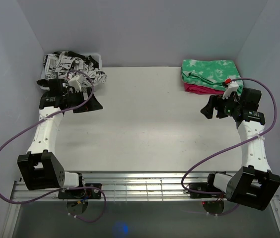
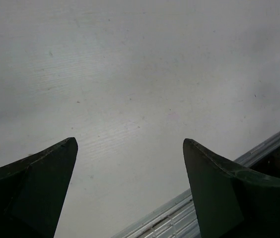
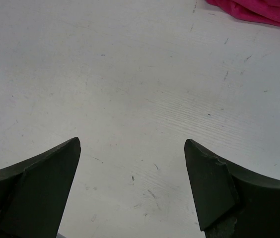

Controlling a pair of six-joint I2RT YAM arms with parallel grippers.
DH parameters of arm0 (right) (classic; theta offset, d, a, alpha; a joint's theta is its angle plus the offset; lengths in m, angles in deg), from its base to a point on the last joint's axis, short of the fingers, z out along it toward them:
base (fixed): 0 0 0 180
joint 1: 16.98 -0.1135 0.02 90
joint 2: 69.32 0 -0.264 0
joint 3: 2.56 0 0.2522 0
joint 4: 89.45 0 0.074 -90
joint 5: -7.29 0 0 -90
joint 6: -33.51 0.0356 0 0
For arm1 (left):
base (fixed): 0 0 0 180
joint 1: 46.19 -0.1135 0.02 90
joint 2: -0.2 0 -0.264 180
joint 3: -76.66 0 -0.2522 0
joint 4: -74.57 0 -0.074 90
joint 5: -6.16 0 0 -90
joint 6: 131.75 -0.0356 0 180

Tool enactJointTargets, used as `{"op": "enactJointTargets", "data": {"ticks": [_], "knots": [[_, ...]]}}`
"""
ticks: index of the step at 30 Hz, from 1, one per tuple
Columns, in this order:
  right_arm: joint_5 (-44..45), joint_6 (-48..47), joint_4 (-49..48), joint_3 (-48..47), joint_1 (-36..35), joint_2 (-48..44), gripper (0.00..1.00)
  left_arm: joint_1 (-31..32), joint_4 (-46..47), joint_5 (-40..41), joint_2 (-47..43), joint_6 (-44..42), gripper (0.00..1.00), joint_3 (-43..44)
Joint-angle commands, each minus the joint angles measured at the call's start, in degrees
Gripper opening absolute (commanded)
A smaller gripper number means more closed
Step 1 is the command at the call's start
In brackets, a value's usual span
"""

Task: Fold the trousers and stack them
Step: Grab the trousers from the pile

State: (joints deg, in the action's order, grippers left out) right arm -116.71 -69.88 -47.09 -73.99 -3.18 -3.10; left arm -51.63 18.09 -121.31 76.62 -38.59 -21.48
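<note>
Closest to me, the left gripper (image 2: 130, 144) hangs with its dark fingers (image 2: 40, 188) spread wide over bare white table (image 2: 130, 74), with nothing between them. The ribbed metal rail (image 2: 170, 220) at the near edge shows beside one finger. The right gripper (image 3: 132, 144) is likewise spread and empty over bare table. A fold of bright pink cloth (image 3: 259, 10) lies beyond it, not touching.

From overhead, the soft white cloth trousers printed with black newspaper-style text (image 1: 69, 63) sit crumpled just beyond the left gripper, bunched in what looks like a pale bin (image 1: 96, 53) in the far corner. Just beyond the right gripper, a folded green-and-white mottled cloth (image 1: 208, 72) rests on the pink one.

My judgement is that the printed trousers are not folded yet, so the step is getting the trousers out onto the open table. I'd turn the left gripper toward the heap and go for a clear edge — waistband or a leg hem — rather than pinch the middle of the bundle, which would drag up a knot. Darker cloth shows at the back of the heap, and I can't tell whether it's a separate garment, so I'd take only printed fabric. Then I'd lift clear of the rim and draw the trousers out between both grippers, where the right one can catch the other end.
</note>
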Motion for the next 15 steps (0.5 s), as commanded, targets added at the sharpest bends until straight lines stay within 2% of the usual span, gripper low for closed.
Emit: {"op": "enactJointTargets", "data": {"ticks": [1, 3, 4, 9, 10, 13, 14, 15], "knots": [[-0.3, 1.6, -1.8, 0.1, -0.1, -1.2, 0.90, -0.2, 3.3, 9.1, 3.6, 4.7, 0.98, 7.6], [1.1, 3.1, -6.0, 1.4, -0.1, -2.1, 0.90, -0.2, 6.4, 16.3, 6.4, 5.0, 0.98, 14.5], [1.6, 3.7, -7.3, 2.6, -0.1, -3.3, 0.90, -0.2, 7.3, 22.8, 9.8, 5.1, 0.98, 17.3], [1.0, 2.8, -6.9, 0.9, -0.1, -2.1, 0.90, -0.4, 13.0, 33.1, 20.3, 2.1, 0.98, 32.3], [1.1, 2.7, -6.8, 0.8, -0.2, -1.2, 0.90, -0.3, 13.1, 33.8, 22.6, 1.9, 0.98, 37.5], [1.6, 3.1, -7.2, 0.8, -0.2, 0.0, 0.90, -0.5, 8.2, 36.4, 34.1, 2.5, 0.98, 48.3], [1.4, 3.3, -7.1, 0.3, -0.1, 1.0, 0.90, -0.5, 6.4, 36.6, 37.3, 3.5, 0.98, 56.0], [1.1, 3.3, -6.9, -0.1, -0.1, 1.5, 0.90, -0.5, 4.0, 39.6, 42.7, 4.0, 0.98, 59.2]]}}
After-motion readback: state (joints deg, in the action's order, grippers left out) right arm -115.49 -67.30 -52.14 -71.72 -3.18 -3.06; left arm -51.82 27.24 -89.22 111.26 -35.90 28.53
